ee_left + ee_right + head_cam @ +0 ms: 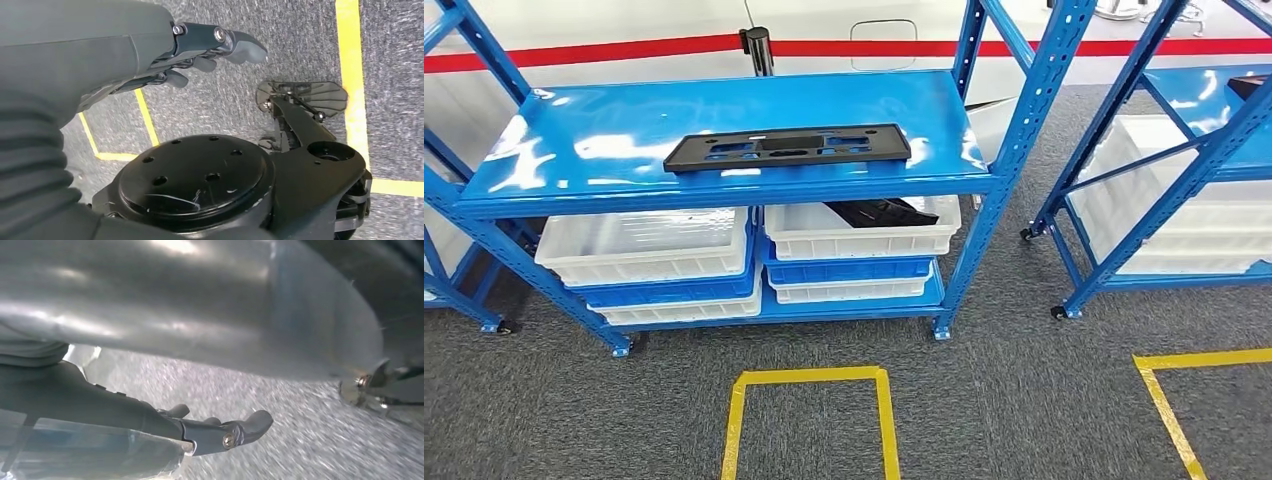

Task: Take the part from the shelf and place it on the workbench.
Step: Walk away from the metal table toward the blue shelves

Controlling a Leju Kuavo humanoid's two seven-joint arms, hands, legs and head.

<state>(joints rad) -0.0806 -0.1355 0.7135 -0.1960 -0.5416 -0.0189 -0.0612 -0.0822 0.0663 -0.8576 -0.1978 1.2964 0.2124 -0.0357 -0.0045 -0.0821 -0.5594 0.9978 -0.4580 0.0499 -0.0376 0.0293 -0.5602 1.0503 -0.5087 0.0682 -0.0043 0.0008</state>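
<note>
Black flat part lying on blue shelf top; left hand and right hand hang empty, fingers loosely apart.

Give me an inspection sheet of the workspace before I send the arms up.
Surface: blue shelf, top level glossy, on castors.
Job's things: black part lies flat on the top level, untouched; workbench nothing seen.
Clutter: white bins stacked below; right bin holds a dark item.
Hands: left hand hangs over the carpet, holding nothing; right hand the same, blurred.
Cables: nothing seen.
Surroundings: grey carpet with yellow floor markings, second blue rack to the right, red stripe behind.
</note>
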